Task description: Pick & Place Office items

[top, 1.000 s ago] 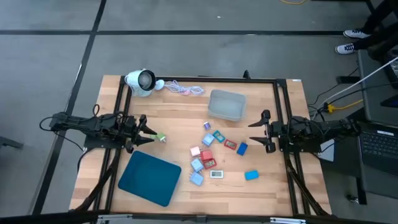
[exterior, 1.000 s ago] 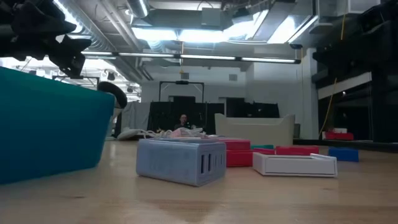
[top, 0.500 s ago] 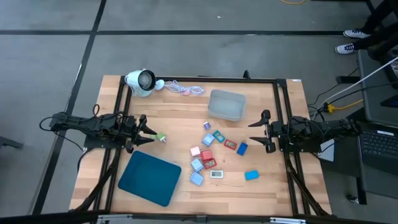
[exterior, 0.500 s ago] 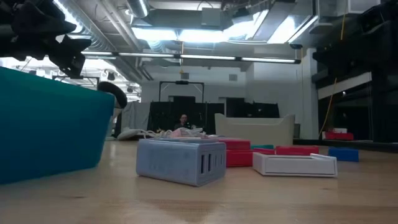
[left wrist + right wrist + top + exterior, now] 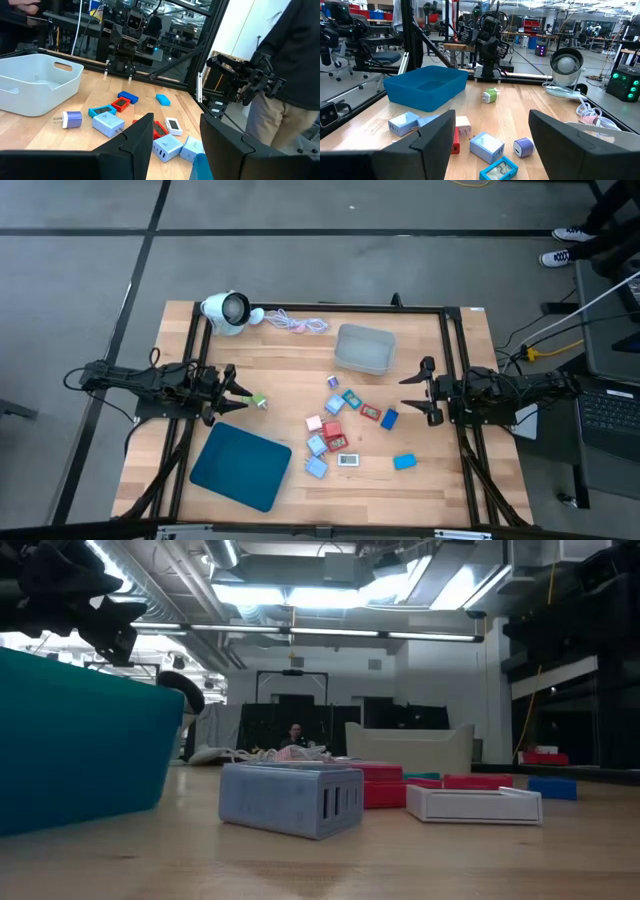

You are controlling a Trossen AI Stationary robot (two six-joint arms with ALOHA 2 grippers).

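Note:
The office items [image 5: 345, 425] are several tiny blocks in blue, light blue, red, pink and white, lying scattered on the table's right middle. They also show in the left wrist view [image 5: 150, 125] and the right wrist view [image 5: 470, 140]. One green piece [image 5: 258, 401] lies apart on the wood, just ahead of my left gripper [image 5: 240, 390]. That gripper is open and hovers near the table's left edge. My right gripper [image 5: 418, 392] is open too, level at the right edge and facing the cluster. In the low view a light blue piece [image 5: 290, 798] sits nearest the camera.
A dark teal tray [image 5: 240, 467] lies at the near left. A grey bin [image 5: 363, 348] stands behind the cluster. A white round device [image 5: 226, 311] and its cord [image 5: 295, 323] rest at the far left. A person [image 5: 295, 65] stands beyond the table.

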